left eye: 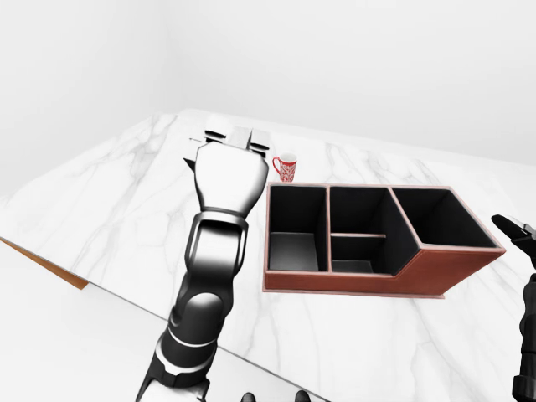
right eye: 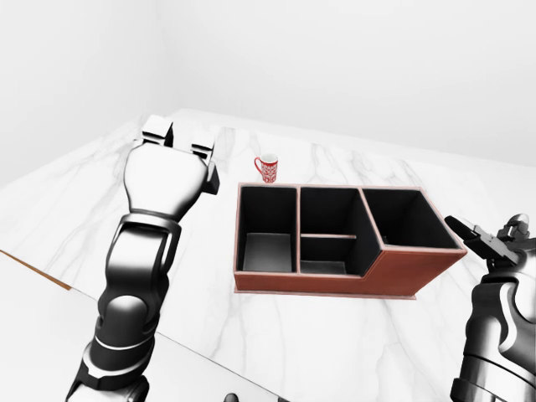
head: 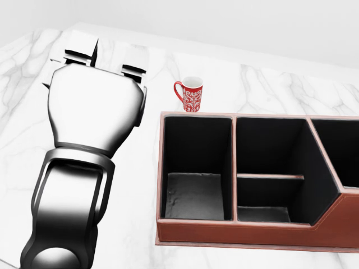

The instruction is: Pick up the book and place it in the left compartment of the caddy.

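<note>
Right-eye view gives us the widest look: nearest to us, at the bottom right, our right hand [right eye: 494, 243] rises beside the caddy with its fingers spread apart and nothing between them. Our left arm reaches up from the bottom left over the marble table [right eye: 335, 335], and the left hand [head: 92, 95] sits to the left of the caddy, its back turned toward us. Its fingers stand spread apart, their tips showing past the top of the hand. The book does not show in any view, so we cannot say where it lies.

The brown caddy [head: 241, 231] rests on the table just right of the left hand. Its left compartment [head: 196, 196] is dark inside and holds nothing; a middle section split by a low divider and a larger right section stand beside it.

Farther up, a red patterned mug [head: 190, 95] stands upright just past the caddy's far left corner.
</note>
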Controlling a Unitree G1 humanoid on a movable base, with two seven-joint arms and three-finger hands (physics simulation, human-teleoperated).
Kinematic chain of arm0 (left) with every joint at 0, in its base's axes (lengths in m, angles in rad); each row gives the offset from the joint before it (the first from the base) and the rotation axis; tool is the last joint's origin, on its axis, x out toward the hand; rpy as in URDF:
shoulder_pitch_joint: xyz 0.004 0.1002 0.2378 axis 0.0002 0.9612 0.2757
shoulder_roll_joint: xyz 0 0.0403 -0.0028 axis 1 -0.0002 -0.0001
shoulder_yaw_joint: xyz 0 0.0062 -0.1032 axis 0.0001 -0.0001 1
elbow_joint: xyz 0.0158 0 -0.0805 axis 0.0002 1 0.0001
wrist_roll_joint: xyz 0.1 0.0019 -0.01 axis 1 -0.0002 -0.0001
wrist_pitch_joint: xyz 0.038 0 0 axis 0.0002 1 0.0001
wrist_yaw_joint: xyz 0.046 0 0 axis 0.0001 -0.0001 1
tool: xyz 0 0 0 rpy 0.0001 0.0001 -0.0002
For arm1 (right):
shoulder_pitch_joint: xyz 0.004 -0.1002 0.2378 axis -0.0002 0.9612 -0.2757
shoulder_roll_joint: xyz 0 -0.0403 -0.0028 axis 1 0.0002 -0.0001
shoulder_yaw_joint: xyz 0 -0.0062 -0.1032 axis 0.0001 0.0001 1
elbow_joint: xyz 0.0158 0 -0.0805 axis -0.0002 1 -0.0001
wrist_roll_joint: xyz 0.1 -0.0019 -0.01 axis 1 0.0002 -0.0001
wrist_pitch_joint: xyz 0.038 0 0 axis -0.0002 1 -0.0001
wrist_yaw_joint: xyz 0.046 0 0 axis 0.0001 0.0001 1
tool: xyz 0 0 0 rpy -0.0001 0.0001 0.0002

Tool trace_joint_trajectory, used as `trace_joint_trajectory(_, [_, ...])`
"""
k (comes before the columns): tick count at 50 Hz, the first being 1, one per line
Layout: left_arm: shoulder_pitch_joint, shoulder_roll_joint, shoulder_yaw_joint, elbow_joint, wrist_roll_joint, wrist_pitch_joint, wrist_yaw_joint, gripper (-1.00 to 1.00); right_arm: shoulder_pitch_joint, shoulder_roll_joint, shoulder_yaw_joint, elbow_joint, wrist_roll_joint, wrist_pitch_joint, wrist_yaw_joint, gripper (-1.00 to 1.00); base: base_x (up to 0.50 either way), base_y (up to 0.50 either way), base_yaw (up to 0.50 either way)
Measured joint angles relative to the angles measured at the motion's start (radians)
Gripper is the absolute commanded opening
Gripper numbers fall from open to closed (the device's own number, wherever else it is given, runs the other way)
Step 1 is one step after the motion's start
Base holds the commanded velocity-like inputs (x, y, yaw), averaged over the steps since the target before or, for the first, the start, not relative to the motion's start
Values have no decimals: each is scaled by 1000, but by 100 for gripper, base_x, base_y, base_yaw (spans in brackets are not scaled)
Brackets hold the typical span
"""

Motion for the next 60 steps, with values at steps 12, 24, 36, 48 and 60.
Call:
trace_joint_trajectory(12, [-36, 38, -83, -65, 2, 0, -77, -100, 0, 0, 0, 0, -3, 0, 2, 100, 0, 0, 0])
trace_joint_trajectory(24, [-82, 50, -150, -110, 4, 0, -77, -100, 0, 0, 0, 0, -4, -1, 4, 100, 0, 0, 0])
trace_joint_trajectory(36, [-87, 7, -181, -151, 3, 0, -77, -100, 0, -1, 0, 1, -4, -2, 6, 100, 0, 0, 0])
trace_joint_trajectory(48, [-70, -51, -210, -187, 6, 0, -77, -100, 0, -1, 0, 1, -5, -2, 6, 100, 0, 0, 0])
trace_joint_trajectory(60, [-7, -104, -255, -208, 8, 0, -77, -100, 0, -1, 0, 1, -5, -2, 6, 100, 0, 0, 0])
